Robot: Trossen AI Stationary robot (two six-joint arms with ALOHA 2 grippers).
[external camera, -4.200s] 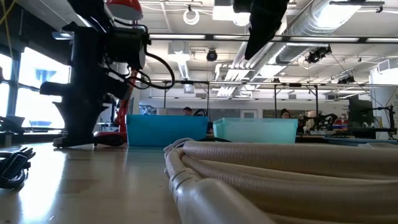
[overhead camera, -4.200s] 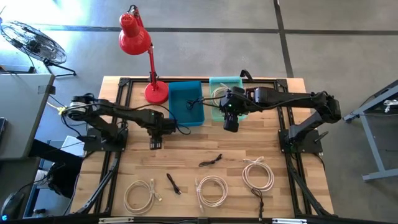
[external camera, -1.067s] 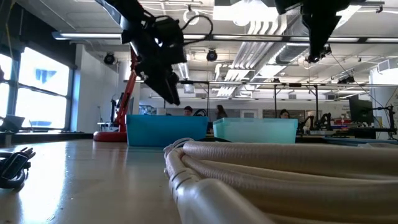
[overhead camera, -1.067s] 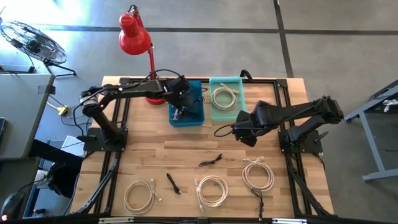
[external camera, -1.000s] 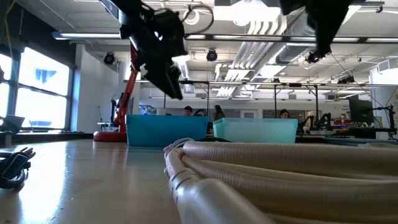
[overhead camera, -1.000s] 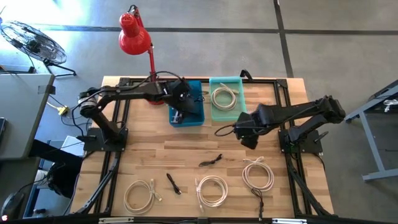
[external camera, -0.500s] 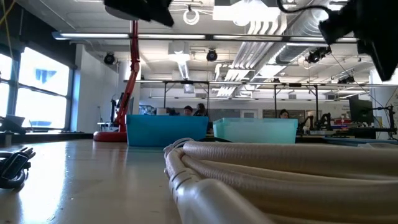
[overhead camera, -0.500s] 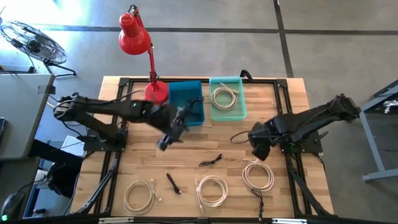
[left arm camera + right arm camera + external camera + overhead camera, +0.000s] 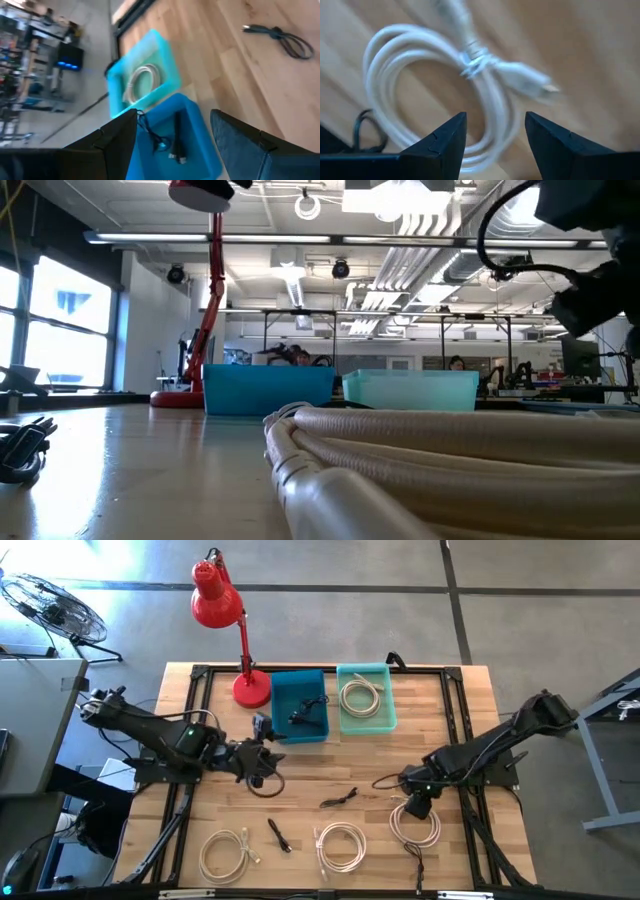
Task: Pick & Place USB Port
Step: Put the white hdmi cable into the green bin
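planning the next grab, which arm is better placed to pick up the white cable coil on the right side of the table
Right. The right gripper hangs open directly over the white cable coil, which fills its wrist view between its fingers. The left gripper is across the table near the dark blue bin, also open.

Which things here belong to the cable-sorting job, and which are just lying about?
Job: blue bin holding black cable; teal bin holding a white coil; white cable under the open right claw; black cable on table; open left claw.

Lying about: red lamp; fan.
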